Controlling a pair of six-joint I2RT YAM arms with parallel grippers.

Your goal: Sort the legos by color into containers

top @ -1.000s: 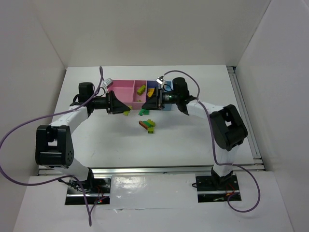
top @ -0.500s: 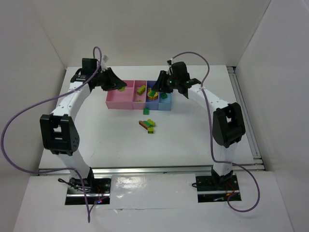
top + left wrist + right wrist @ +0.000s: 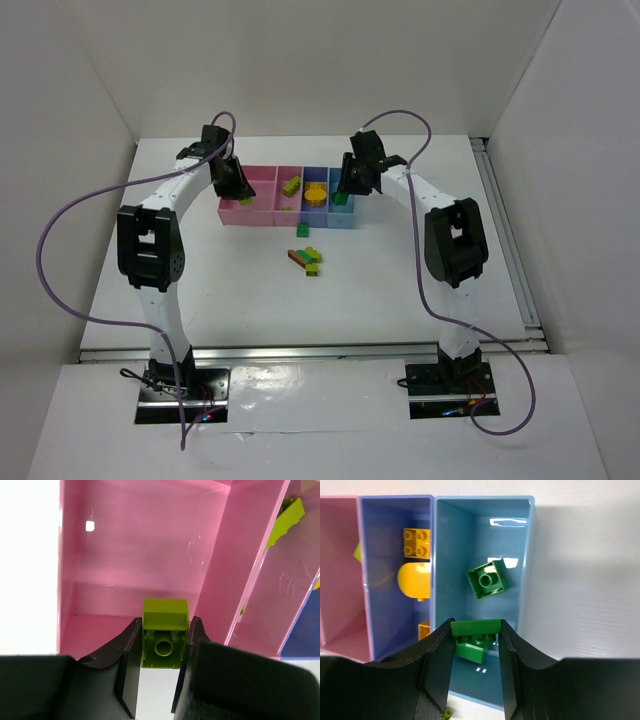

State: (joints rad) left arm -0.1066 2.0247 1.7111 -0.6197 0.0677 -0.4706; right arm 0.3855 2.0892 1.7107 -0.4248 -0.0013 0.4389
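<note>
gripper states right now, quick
Left gripper: shut on a yellow-green lego at the wide pink bin.
Right gripper: shut on a green lego over the light blue bin.

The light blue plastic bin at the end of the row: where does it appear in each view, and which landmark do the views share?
Top external: the light blue plastic bin is the right end of the row.
Right wrist: it fills the centre, a loose green plastic brick inside.
Left wrist: not in it.
Shared landmark: the blue-purple plastic bin beside it, seen in all three.
</note>
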